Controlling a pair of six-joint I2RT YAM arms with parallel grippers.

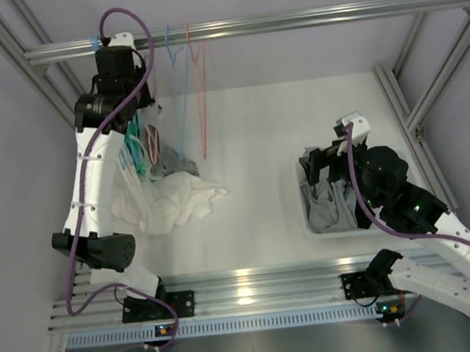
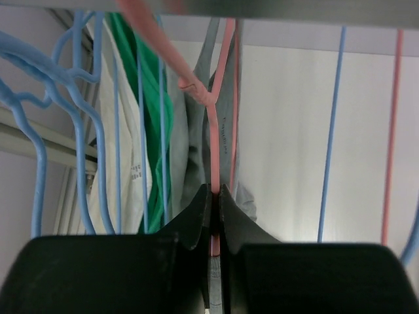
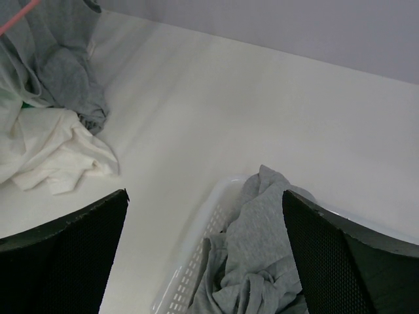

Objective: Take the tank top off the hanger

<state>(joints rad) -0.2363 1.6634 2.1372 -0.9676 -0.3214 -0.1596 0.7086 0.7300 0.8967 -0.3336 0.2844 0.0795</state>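
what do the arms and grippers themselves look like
Both the left arm and the right arm have white links with black joint housings, and a purple cable loops along each. The left gripper is black, its jaws tapering to narrow tips from a broad flat body. The right gripper has wide black jaws with a fine mesh-like texture.

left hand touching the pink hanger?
Touching. The left wrist view shows the left hand pinched shut on the pink hanger, the wire running down between both sides with no gap.
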